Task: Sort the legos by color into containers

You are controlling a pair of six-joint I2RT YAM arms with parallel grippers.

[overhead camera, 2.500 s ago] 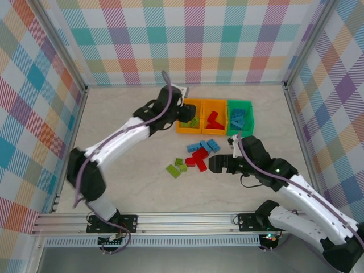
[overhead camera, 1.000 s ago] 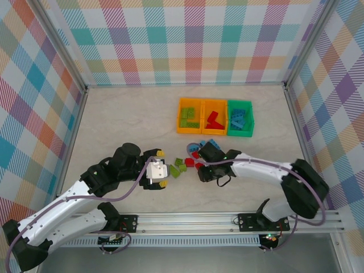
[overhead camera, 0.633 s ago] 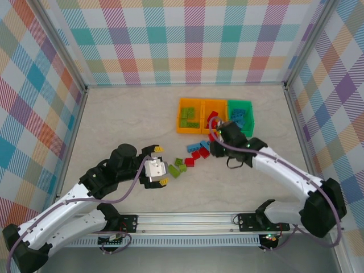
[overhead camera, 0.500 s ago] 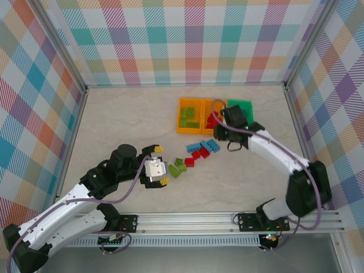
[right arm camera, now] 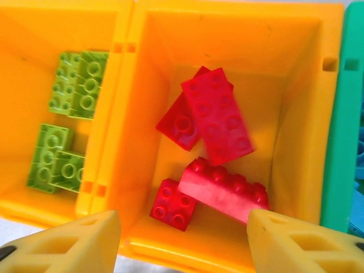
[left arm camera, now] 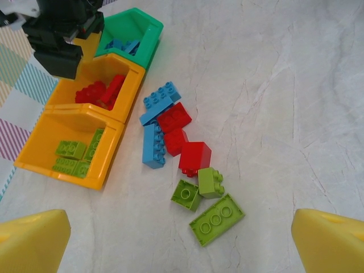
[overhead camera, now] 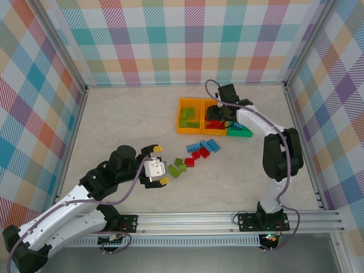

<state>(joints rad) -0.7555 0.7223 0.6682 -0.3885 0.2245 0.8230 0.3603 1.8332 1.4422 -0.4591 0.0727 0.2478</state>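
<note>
The left end effector [overhead camera: 160,165] hangs well above the near-middle part of the worktop [overhead camera: 114,125]. Its yellow fingertips [left arm camera: 33,243] are spread wide and nothing is between them.

Just beyond it and a little to the right, the loose legos [overhead camera: 196,155] lie in a small cluster on the marbled surface. The lime green bricks [left arm camera: 216,219] are nearest: one long flat piece and two small ones beside it. The red bricks [left arm camera: 195,158] come next in a short line, touching one another. The light blue bricks [left arm camera: 153,145] lie farthest out, against the red ones and near the front wall of the containers.

The containers [overhead camera: 187,131] stand in a row toward the back of the worktop. The left orange bin [right arm camera: 17,114] holds several lime green pieces. The middle orange bin [right arm camera: 296,85] holds four red pieces, two of them long and lying tilted over the others. The green bin [right arm camera: 341,142] joins it on the right, and a few blue pieces show inside it in the left wrist view.

The right end effector [right arm camera: 185,239] is poised above the middle orange bin. Its fingers are parted about half as wide as the bin and hold nothing.
</note>
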